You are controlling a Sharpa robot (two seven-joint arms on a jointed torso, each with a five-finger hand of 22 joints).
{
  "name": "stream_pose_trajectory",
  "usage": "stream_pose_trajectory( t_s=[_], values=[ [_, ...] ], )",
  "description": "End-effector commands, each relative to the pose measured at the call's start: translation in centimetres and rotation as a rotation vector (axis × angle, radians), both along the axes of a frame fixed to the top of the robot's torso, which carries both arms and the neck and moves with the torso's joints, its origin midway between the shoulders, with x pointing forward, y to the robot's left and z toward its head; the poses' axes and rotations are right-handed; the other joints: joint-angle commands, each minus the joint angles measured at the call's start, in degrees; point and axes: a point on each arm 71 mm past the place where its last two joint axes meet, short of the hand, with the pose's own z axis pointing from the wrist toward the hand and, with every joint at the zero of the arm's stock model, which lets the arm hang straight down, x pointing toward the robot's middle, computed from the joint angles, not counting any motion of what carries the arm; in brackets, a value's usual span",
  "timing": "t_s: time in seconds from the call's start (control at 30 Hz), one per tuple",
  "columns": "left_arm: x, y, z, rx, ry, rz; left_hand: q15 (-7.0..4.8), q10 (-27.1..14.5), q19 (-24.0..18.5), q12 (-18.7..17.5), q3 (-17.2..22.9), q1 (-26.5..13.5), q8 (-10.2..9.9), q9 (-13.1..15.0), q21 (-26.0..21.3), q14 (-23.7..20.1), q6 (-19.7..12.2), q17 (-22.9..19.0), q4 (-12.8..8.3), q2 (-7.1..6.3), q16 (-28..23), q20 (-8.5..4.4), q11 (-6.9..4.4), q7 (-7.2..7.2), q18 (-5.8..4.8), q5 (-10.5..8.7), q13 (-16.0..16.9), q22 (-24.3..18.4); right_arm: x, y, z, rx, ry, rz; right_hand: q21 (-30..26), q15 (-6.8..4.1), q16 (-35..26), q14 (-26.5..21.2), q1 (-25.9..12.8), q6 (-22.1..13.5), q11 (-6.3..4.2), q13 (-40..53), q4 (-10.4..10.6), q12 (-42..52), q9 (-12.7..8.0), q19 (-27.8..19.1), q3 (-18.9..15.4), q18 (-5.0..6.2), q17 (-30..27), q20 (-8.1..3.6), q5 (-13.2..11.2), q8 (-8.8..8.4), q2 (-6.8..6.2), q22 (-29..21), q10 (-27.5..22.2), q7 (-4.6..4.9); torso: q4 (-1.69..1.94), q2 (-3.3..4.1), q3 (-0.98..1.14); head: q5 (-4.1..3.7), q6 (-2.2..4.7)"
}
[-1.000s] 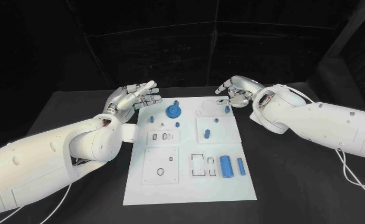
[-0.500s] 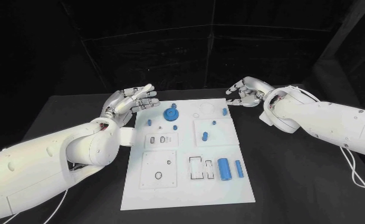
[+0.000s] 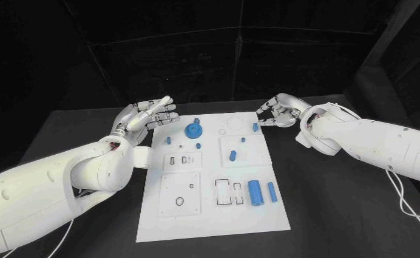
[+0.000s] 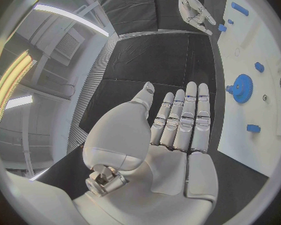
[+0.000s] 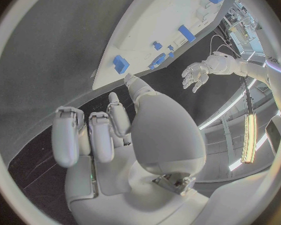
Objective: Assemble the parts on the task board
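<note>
The white task board (image 3: 210, 209) lies lengthwise in the middle of the black table. A blue gear (image 3: 193, 129) stands near its far end, and the left wrist view shows the gear (image 4: 242, 88) too. A thick blue cylinder (image 3: 257, 192) and a slim blue bar (image 3: 272, 192) lie side by side at the near right. Small blue pegs (image 3: 233, 155) dot the far half. My left hand (image 3: 144, 115) hovers beside the board's far left corner, fingers straight and together, holding nothing. My right hand (image 3: 280, 111) hangs off the far right corner, fingers loosely bent, nothing in it.
Several recesses and slots (image 3: 227, 191) are cut into the board's near half. Bare black table (image 3: 341, 209) spreads on both sides of the board. A black backdrop stands behind the table's far edge.
My right hand has moved to the right, its fingertips now near the blue peg at the board's far right edge. My left hand has stayed still. The camera has shifted a little.
</note>
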Motion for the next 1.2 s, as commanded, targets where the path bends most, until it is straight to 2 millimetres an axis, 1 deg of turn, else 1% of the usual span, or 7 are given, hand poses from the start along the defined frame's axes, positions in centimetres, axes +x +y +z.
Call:
stream_pose_trajectory(
  t_s=[0.03,0.23,0.4,0.7,0.8,0.97,1.2],
  values=[
    [0.0,-0.1,0.2,-0.005,-0.008,-0.009,0.05,0.3,0.4,-0.4,0.0,0.7,-0.2,-0.1,-0.1,0.2,0.5,0.1,-0.4,0.0,-0.2,0.05,0.15,-0.11,0.31,0.26,-0.1,-0.1,-0.1,0.2,0.0,0.012,0.004,0.035,0.3,0.09,0.0,5.0,0.6,0.1,-0.01,0.9,-0.1,-0.2,-0.1,-0.1,-0.2,-0.94,11.1,0.09,0.2,-0.1,0.1,2.7,-0.2,0.06,0.0,0.01,-0.02,-0.23,0.01],
    [0.0,-0.1,0.1,-0.005,-0.008,-0.008,0.05,0.3,0.4,-0.4,0.0,0.7,-0.2,-0.1,-0.1,0.2,0.5,0.1,-0.4,0.0,-0.2,0.05,0.15,-0.11,0.31,0.26,-0.1,-0.1,-0.3,-0.2,0.0,0.013,0.009,0.036,0.3,0.09,0.0,5.0,0.7,0.0,-0.01,0.9,-0.1,-0.2,-0.1,-0.1,-0.2,-0.94,11.1,0.08,0.3,-0.12,0.07,2.7,-0.3,0.06,0.09,-0.03,-0.07,-0.45,-0.1],
    [0.1,-0.1,0.1,-0.004,-0.008,-0.007,0.05,0.3,0.4,-0.4,0.0,0.7,-0.2,-0.1,-0.1,0.2,0.5,0.1,-0.4,0.0,-0.2,0.05,0.15,-0.11,0.31,0.26,-0.1,-0.1,-0.4,-0.2,-0.1,0.021,0.018,0.046,0.3,0.09,0.0,5.0,0.9,0.1,-0.01,0.9,-0.2,-0.2,-0.1,0.0,-0.2,-0.95,11.1,0.07,0.7,-0.09,0.08,2.7,-0.3,0.07,0.15,-0.03,-0.03,-0.49,-0.16],
    [0.2,-0.1,0.1,-0.003,-0.007,-0.005,0.05,0.4,0.5,-0.4,-0.1,0.7,-0.3,0.0,-0.2,0.2,0.5,0.1,-0.5,-0.04,-0.3,0.05,0.14,-0.13,0.31,0.26,-0.1,-0.1,-0.4,0.2,-0.6,0.029,0.041,0.064,0.3,0.09,0.0,5.0,0.8,0.2,0.0,1.0,-0.2,-0.2,0.0,0.0,-0.4,-0.96,11.2,0.07,0.9,-0.06,0.02,2.7,-0.2,0.08,0.04,0.0,-0.11,-0.56,-0.31],
    [0.2,-0.1,0.1,-0.003,-0.007,-0.006,0.05,0.4,0.5,-0.4,-0.1,0.7,-0.3,0.0,-0.2,0.2,0.5,0.1,-0.5,-0.04,-0.3,0.05,0.14,-0.13,0.31,0.26,-0.1,-0.1,-0.4,0.5,-0.9,0.03,0.049,0.067,0.3,0.09,0.0,5.0,0.8,0.2,0.01,0.9,-0.1,-0.2,0.0,0.0,-0.4,-0.95,11.1,0.07,1.0,-0.03,0.01,2.7,-0.3,0.08,0.13,0.03,-0.13,-0.58,-0.29],
    [0.2,-0.2,0.1,-0.004,-0.007,-0.007,0.05,0.4,0.5,-0.4,-0.1,0.7,-0.3,0.0,-0.2,0.2,0.5,0.1,-0.5,-0.04,-0.3,0.05,0.14,-0.13,0.31,0.26,-0.1,-0.1,-0.3,0.8,-1.1,0.031,0.057,0.073,0.3,0.09,0.0,5.0,0.8,0.3,0.01,1.0,-0.1,-0.2,0.0,0.0,-0.4,-0.95,11.2,0.07,1.0,-0.02,0.02,2.7,-0.2,0.08,0.25,-0.01,-0.13,-0.72,-0.5],
    [0.2,-0.1,0.1,-0.003,-0.007,-0.006,0.05,0.4,0.5,-0.4,-0.1,0.7,-0.3,0.0,-0.2,0.2,0.5,0.1,-0.5,-0.04,-0.3,0.05,0.14,-0.13,0.31,0.26,-0.1,-0.1,-0.2,1.1,-1.4,0.022,0.06,0.072,0.3,0.09,0.1,5.1,0.9,0.4,0.01,1.1,-0.2,-0.1,0.0,0.0,-0.4,-0.97,11.2,0.07,0.9,0.05,0.18,2.8,-0.2,0.08,0.14,-0.03,-0.11,-0.73,-0.65]
  ],
)
